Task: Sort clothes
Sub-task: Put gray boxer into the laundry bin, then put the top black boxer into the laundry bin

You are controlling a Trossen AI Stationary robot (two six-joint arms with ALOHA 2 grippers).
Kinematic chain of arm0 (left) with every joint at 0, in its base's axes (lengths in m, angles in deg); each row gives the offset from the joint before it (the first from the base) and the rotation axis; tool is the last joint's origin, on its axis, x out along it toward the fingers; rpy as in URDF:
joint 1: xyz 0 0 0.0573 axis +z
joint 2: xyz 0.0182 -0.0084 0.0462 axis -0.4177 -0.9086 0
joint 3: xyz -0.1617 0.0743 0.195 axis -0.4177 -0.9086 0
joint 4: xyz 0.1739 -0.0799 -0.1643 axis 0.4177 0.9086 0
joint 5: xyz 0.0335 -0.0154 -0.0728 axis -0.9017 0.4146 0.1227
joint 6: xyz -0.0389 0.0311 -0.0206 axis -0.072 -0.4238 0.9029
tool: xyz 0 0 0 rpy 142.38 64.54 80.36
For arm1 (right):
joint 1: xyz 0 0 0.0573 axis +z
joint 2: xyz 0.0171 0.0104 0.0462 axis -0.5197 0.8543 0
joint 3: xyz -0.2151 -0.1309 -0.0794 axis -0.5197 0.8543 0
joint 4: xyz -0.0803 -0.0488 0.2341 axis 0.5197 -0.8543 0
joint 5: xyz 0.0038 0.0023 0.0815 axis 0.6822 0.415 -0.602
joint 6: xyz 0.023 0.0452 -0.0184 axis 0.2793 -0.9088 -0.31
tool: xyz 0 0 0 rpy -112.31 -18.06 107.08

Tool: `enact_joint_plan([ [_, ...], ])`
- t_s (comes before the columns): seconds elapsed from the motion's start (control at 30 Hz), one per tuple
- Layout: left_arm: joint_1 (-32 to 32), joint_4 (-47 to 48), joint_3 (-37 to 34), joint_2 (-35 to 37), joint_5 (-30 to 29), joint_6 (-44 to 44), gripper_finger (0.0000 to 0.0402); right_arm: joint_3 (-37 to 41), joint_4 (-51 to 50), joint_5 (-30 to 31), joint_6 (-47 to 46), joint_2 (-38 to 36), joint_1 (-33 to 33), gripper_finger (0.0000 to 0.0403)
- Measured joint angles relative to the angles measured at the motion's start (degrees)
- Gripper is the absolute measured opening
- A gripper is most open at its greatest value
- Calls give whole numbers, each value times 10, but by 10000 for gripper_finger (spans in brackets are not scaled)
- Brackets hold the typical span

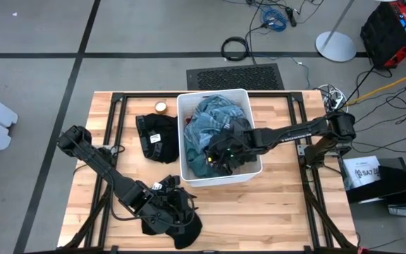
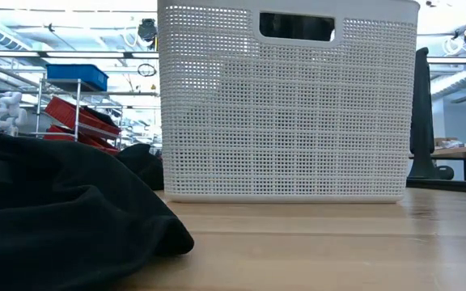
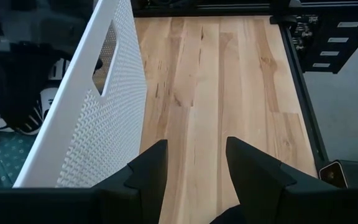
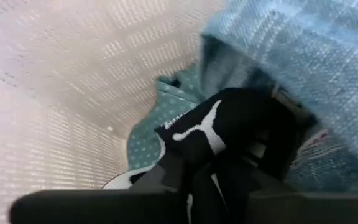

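- Reaching my right gripper (image 1: 225,156) down into the white bin (image 1: 186,134), I am working among the clothes (image 1: 213,120) piled there: teal-grey and light blue fabric on top, a black garment with a white logo (image 4: 229,124) lower down.
- I am seeing the fingers pressed into that black garment in the right wrist view, but I cannot tell whether they are clamped on it or letting go.
- I am resting the left gripper (image 1: 166,206) over a black garment (image 1: 182,229) near the table's front edge; its fingers (image 3: 148,171) are standing apart with nothing between them.
- Another black piece (image 1: 157,135) is lying just beside the bin's left wall.
- I am judging all of it light, limp and clingy, so I would pinch a raised fold or hem and lift slowly, since neighbouring layers may drag along.
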Motion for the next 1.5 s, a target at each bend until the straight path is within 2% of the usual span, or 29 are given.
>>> enact_joint_plan([
  [0.3,0,0,0,0,0,-11,173,0,14,-13,17,-56,-2,167],
  [0.47,2,14,1,0,0,-15,173,0,52,-13,27,-107,-2,208],
  [0.6,-1,119,13,20,25,37,173,0,49,-16,10,-158,-1,220],
  [0.7,-8,176,14,41,71,94,173,0,41,-24,-16,-201,0,221],
  [0.87,-33,221,-2,46,120,152,173,0,26,-123,-59,-259,10,222],
  [1.0,-49,255,-36,43,128,251,173,0,12,-187,-80,-278,66,222],
  [1.17,-39,278,-91,43,127,334,173,0,-12,-191,-79,-276,171,222],
  [1.3,0,278,-135,43,127,342,173,0,-13,-108,-80,-256,265,222],
  [1.5,94,305,-162,45,112,326,173,0,-12,102,-95,-209,407,222],
])
